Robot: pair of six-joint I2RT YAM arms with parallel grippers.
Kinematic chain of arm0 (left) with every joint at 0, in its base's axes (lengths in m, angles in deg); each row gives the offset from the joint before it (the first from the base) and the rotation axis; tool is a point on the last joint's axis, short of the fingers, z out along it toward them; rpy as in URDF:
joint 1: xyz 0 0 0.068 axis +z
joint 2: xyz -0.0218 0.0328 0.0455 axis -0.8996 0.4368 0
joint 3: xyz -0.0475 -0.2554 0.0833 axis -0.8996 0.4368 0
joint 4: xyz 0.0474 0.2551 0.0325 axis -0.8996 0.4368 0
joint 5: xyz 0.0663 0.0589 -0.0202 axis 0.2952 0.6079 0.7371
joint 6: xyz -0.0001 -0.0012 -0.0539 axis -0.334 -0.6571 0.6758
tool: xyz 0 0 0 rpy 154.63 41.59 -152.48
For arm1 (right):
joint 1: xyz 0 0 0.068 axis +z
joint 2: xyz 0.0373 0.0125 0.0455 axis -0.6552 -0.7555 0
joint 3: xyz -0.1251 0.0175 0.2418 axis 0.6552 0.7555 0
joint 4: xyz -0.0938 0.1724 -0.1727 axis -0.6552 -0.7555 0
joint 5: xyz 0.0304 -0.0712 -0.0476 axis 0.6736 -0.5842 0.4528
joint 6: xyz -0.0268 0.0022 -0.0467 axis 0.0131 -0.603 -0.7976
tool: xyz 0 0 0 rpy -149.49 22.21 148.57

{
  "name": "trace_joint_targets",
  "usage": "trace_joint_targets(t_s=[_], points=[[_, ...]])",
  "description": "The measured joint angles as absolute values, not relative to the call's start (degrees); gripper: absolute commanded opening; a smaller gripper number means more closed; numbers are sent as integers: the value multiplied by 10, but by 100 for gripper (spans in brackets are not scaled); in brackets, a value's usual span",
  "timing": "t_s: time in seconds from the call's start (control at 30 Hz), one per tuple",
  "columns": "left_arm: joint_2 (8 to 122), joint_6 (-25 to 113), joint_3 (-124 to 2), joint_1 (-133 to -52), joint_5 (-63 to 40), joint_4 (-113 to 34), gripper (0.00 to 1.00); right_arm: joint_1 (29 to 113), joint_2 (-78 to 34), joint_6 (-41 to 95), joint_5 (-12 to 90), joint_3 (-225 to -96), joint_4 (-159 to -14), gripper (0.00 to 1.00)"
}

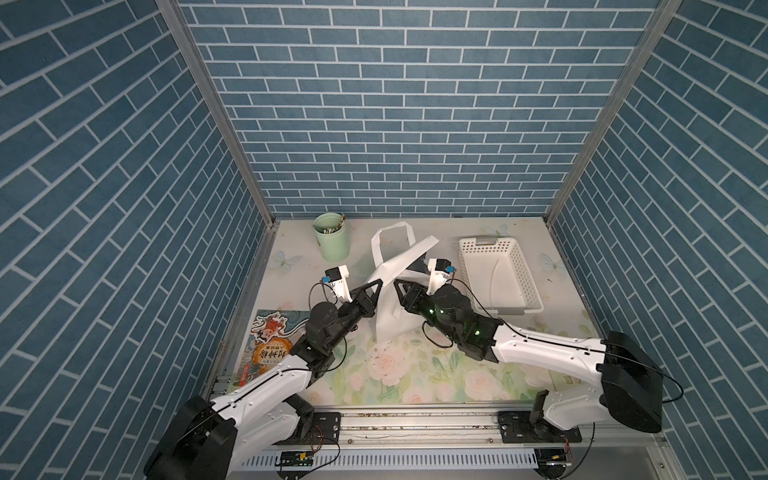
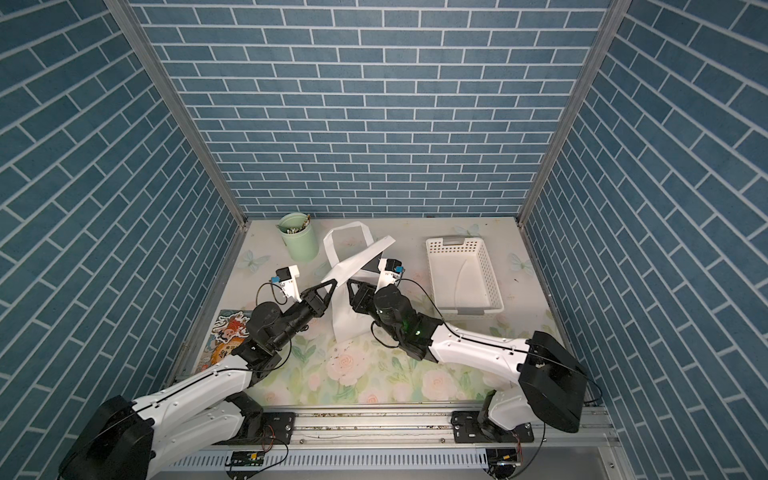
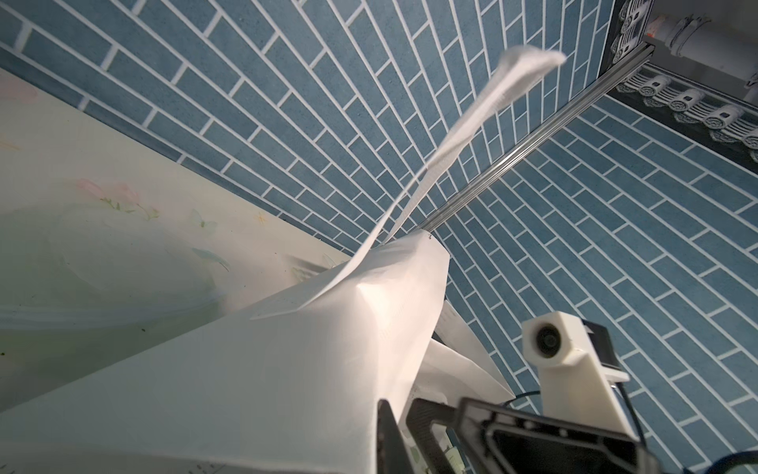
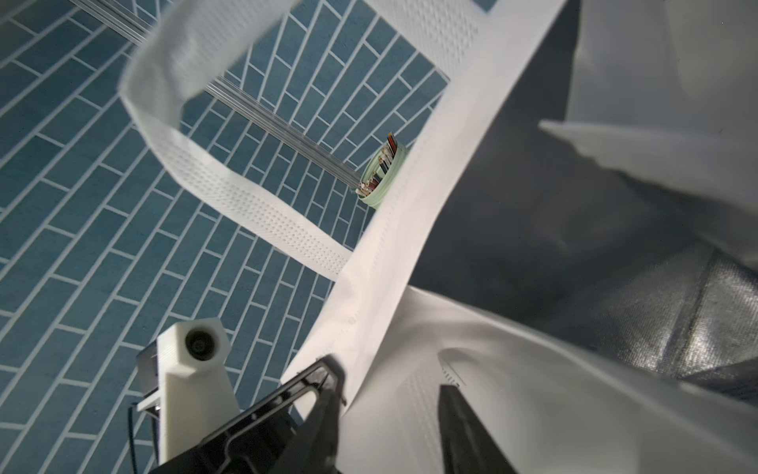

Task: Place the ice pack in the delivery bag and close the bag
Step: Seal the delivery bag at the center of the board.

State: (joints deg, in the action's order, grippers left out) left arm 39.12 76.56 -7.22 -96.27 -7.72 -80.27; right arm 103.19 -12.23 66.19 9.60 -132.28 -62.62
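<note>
Left gripper (image 1: 378,284) first: clamps tight on the rim of the delivery bag (image 1: 392,320), at its left side, likely to tug the mouth wide. Right gripper (image 4: 387,379) next: stands with jaws apart in front of the bag's near side, with no fabric between the fingers, seemingly poised to take that side.

Now the bag: stands between both arms, white, boxy and creased, with the mouth only partly open. Shows dull silver foil lining (image 4: 615,254) inside. Right of the bag: white perforated basket (image 1: 528,286), looks empty. Behind the bag's mouth: one flat strap handle (image 1: 388,235), arching up in a loop.

No sign of the ice pack in any view; cannot tell whether it hides inside the bag.
</note>
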Motion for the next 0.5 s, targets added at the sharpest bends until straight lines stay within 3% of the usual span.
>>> trace_joint_targets(t_s=[0.13,0.3,0.5], points=[[380,749,-72,-962,-84,-788,0,1032,-45,570,86,-1301,-650,60],[366,726,-72,-960,-92,-767,0,1031,53,464,75,-1246,-693,76],[358,716,-72,-959,-98,-757,0,1011,120,392,64,-1193,-751,78]])
